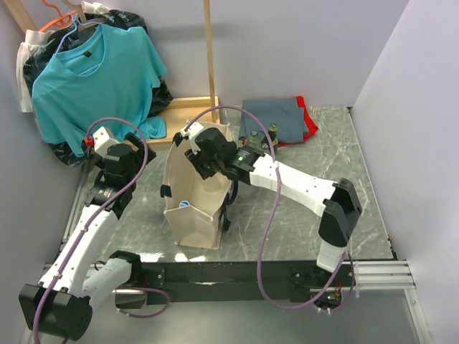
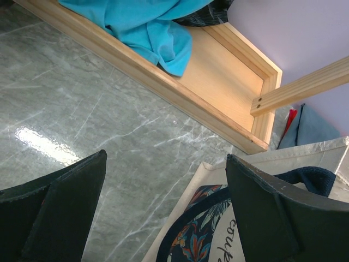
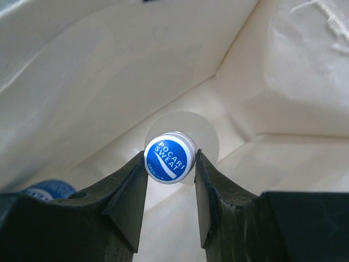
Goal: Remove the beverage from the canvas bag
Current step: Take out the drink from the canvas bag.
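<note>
The beverage point(image 3: 169, 158) sits inside the canvas bag point(image 1: 192, 228), apparently upright, folded clothes point(image 1: 276, 122) behind.

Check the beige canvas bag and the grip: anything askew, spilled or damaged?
Nothing spilled or damaged. The tall beige canvas bag stands on the grey marble table, and the right gripper is shut squarely on the blue-capped clear bottle inside it. One note: a second blue cap also shows inside the bag.
</note>
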### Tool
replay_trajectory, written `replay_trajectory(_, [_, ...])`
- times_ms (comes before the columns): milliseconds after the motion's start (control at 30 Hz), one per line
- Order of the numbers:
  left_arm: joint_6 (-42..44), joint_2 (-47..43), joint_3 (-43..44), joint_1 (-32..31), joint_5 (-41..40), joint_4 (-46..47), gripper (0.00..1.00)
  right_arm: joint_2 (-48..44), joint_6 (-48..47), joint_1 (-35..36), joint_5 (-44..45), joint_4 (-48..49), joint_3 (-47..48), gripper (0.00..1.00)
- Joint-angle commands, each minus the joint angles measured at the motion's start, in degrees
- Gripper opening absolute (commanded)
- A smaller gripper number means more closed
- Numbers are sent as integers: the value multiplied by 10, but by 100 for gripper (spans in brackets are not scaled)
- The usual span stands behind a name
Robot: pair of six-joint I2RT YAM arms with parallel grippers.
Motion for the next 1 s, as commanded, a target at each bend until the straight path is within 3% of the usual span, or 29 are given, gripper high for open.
replay_trajectory(0, [13,-9,-2,1,-15,8,96,1,-14,-11,15,74,66,0])
replay_trajectory(200, [14,-10,-4,1,-17,9,96,-3,-8,-14,23,72,61,0])
replay_trajectory(467, [11,-3,-2,1,-8,12,96,-2,10,-22,24,58,66,19])
replay_trajectory(567, [11,-4,-2,1,-10,12,96,4,14,-24,21,53,71,31])
replay_trajectory(700, [12,-5,-3,1,-14,9,96,10,19,-27,15,43,80,32])
replay_trajectory(767, [12,-6,-3,2,-12,10,96,13,20,-28,11,41,82,44])
replay_trajectory(967, [12,-6,-3,1,-12,10,96,31,25,-33,12,23,104,45])
